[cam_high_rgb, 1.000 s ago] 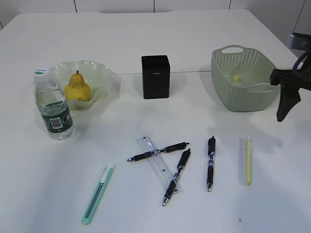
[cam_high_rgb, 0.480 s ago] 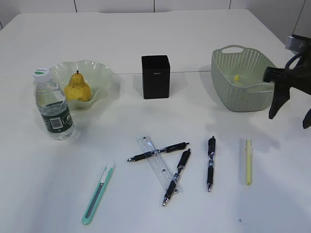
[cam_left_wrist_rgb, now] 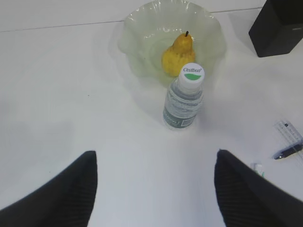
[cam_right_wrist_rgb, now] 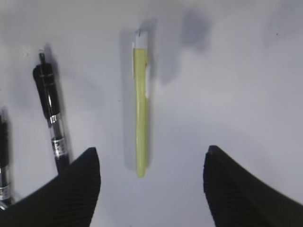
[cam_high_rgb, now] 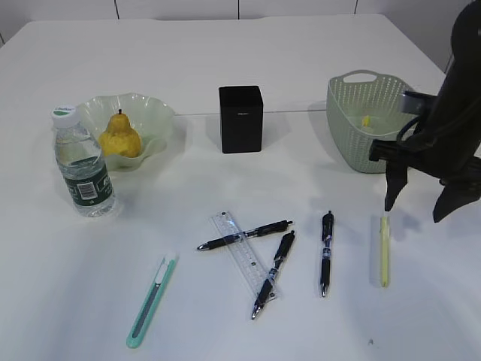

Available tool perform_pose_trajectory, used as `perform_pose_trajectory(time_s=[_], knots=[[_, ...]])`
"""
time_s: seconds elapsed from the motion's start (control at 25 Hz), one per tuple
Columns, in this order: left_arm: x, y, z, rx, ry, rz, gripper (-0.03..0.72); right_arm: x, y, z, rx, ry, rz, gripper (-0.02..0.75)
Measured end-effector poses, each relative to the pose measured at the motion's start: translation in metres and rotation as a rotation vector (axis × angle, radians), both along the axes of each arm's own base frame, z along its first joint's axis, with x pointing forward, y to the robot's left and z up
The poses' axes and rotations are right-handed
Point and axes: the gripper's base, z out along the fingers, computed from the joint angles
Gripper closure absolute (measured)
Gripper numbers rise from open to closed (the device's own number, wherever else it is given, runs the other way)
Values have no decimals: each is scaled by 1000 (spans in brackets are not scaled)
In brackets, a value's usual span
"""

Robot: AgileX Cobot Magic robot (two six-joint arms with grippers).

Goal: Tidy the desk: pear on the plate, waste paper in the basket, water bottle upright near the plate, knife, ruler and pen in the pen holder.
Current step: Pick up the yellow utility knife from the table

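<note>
Right claw [cam_high_rgb: 418, 201] sits just above the lone pen [cam_high_rgb: 384, 250], basket [cam_high_rgb: 347, 120] right behind it. Left of claw: another pen [cam_high_rgb: 325, 252], then two pens crossing the ruler [cam_high_rgb: 242, 253], knife [cam_high_rgb: 152, 299] further left. Far left: bottle [cam_high_rgb: 83, 162] upright, just before the plate [cam_high_rgb: 154, 113] with pear [cam_high_rgb: 120, 136] on it. Pen holder [cam_high_rgb: 240, 119] back-centre.

The white table [cam_high_rgb: 225, 68] filled nearly the whole exterior frame. A thin seam line [cam_high_rgb: 293, 111] ran horizontally across its upper middle. Pale wall panels [cam_high_rgb: 180, 7] showed along the top edge.
</note>
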Motion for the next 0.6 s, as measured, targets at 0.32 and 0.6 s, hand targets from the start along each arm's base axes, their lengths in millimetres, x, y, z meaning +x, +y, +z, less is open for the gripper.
perform_pose_trajectory(time_s=[0.32,0.6], knots=[[0,0,0,-2,0,0,152,10,1,-34,-1,46,-18,205],[0,0,0,-2,0,0,159,15,2,-47,3,48,-24,205]])
